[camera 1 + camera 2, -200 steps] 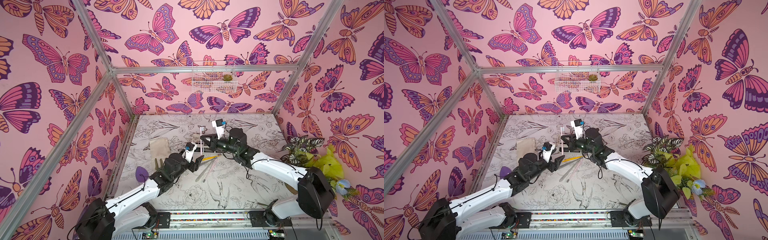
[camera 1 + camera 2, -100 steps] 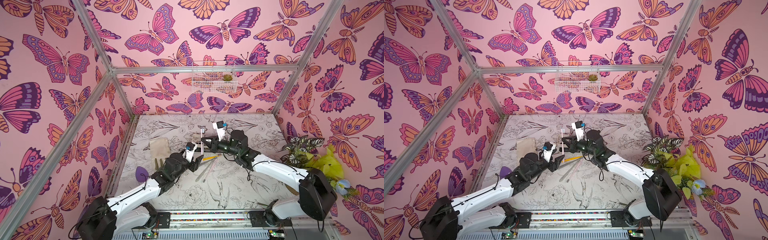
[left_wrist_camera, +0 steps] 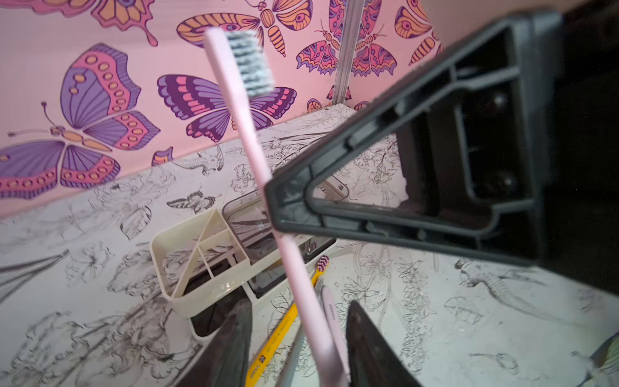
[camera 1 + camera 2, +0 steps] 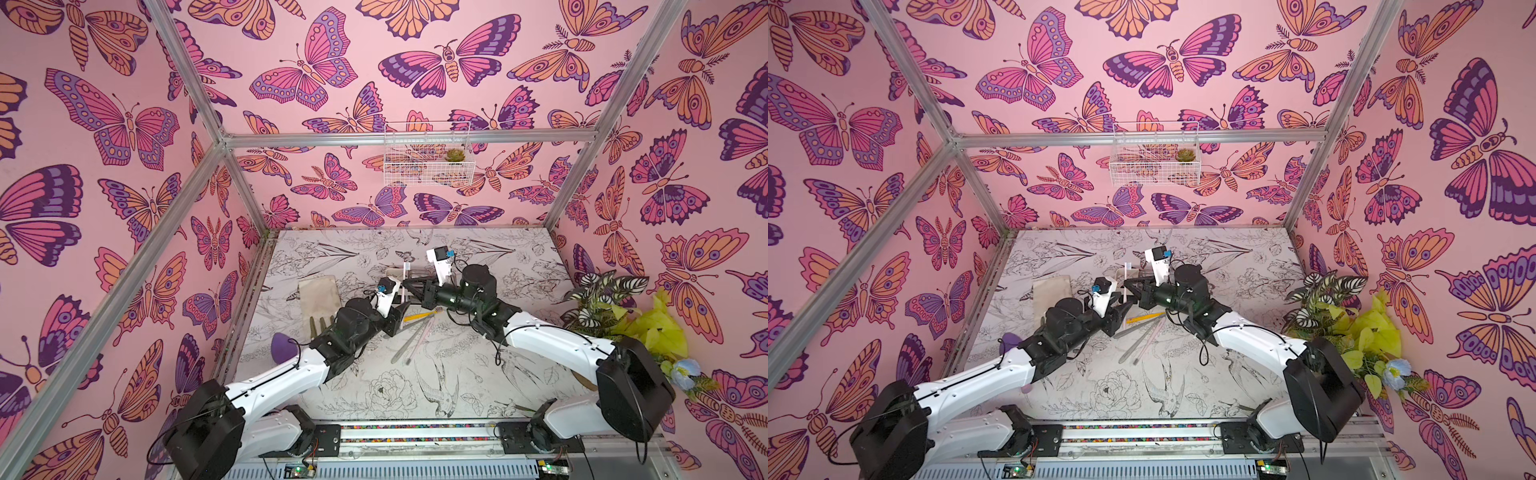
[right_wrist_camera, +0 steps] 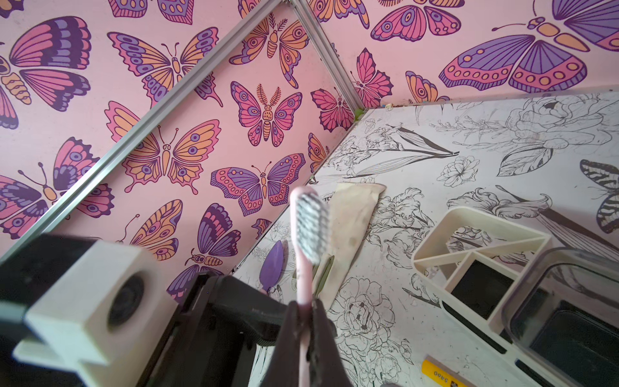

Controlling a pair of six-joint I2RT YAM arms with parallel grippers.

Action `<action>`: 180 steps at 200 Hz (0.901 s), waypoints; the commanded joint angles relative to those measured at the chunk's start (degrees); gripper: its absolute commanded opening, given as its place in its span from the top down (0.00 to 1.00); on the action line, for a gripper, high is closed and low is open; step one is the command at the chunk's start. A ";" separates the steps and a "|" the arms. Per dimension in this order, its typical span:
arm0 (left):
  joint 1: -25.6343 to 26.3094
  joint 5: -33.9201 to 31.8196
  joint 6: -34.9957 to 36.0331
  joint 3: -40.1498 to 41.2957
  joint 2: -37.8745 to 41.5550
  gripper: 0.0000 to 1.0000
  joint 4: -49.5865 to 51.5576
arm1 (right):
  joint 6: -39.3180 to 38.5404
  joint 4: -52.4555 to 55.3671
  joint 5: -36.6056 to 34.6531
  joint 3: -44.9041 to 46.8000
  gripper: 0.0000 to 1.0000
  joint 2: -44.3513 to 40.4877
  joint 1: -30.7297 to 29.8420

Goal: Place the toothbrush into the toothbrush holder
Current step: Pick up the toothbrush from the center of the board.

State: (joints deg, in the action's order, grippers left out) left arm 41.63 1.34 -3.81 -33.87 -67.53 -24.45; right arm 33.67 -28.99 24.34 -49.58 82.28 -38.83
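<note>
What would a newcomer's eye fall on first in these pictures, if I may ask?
First, the pink butterfly walls that enclose the whole cell. Then, mid-table, the pink toothbrush standing upright. It is pinched by the right gripper, while the left gripper is open around its lower handle, close to the white toothbrush holder.

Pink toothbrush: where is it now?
Pink toothbrush stands upright mid-table in both top views, next to the toothbrush holder. The right hand clamps its handle; its lower end sits between the left hand's open fingers.
</note>
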 commanded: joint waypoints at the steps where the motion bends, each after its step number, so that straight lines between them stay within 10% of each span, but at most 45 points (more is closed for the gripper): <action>1: -0.32 2.08 1.26 -1.03 -0.32 0.74 -1.13 | 0.96 -1.88 0.80 0.66 1.00 -1.42 -0.04; 15: -0.32 2.40 1.41 -0.95 -0.32 1.00 -1.11 | 0.96 -1.95 0.50 0.80 1.00 -1.33 -0.02; 135: -0.42 5.90 1.29 1.40 1.11 1.00 -3.33 | 0.34 -1.38 1.08 -0.67 1.00 -0.24 -0.14; 180: -0.45 5.97 0.75 2.14 1.17 1.00 -3.15 | -0.02 -1.94 0.94 -1.67 0.85 0.47 -0.11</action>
State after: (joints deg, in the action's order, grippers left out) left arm 40.51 2.59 -3.55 -32.34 -66.67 -26.06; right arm 33.47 -29.58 24.93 -48.90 81.76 -38.76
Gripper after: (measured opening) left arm 0.107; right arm 0.109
